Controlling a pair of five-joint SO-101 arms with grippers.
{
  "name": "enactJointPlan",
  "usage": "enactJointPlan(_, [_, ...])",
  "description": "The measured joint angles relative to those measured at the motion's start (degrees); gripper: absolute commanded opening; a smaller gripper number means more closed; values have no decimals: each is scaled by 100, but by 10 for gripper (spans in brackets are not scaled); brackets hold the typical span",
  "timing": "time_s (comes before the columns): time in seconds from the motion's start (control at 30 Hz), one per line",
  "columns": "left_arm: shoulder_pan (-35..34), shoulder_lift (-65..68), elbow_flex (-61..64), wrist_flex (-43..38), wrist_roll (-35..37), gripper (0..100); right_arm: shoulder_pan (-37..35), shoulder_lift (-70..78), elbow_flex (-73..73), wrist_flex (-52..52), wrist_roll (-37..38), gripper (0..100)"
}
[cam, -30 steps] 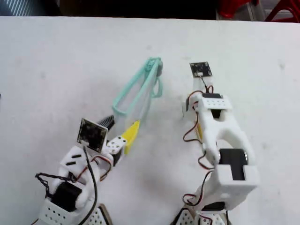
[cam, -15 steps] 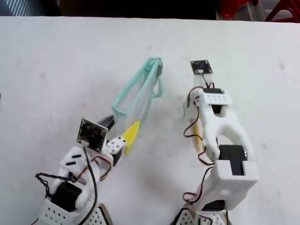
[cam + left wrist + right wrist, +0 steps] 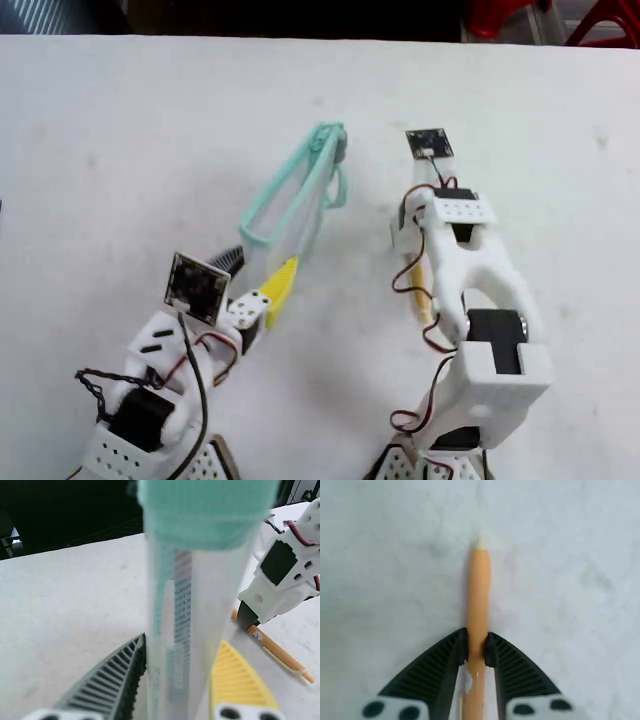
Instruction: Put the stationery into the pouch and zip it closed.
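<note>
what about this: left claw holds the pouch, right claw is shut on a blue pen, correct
Not quite. The pen in the right claw is orange, not blue, as the right wrist view shows. The left claw does hold the pouch.

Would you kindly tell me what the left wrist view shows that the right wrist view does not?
Particular to the left wrist view: the clear, teal-edged pouch gripped in the left end effector, which has one black finger and one yellow. Particular to the right wrist view: the pale tip of the pen, lying ahead of two black fingers. Shared: the orange pen, the right end effector shut on it, and the white table.
</note>
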Motion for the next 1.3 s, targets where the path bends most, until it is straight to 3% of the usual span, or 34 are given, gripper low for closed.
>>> enactJointPlan(0.27, [0,0,0,0,0,207,413,-932,677,-211,-413,16])
enactJointPlan(0.47, [0,0,0,0,0,207,422,-2576,1943,-791,-413,16])
enactJointPlan(0.67, [0,0,0,0,0,207,404,-4536,2338,-501,-422,16])
enactJointPlan(0.8, [0,0,0,0,0,207,176,-5705,1662,448,-422,16])
enactJointPlan(1.0, [0,0,0,0,0,207,-756,-6365,-404,1793,-422,16])
enactJointPlan(1.3, [0,0,0,0,0,207,-1521,-5916,-2576,2198,-422,16])
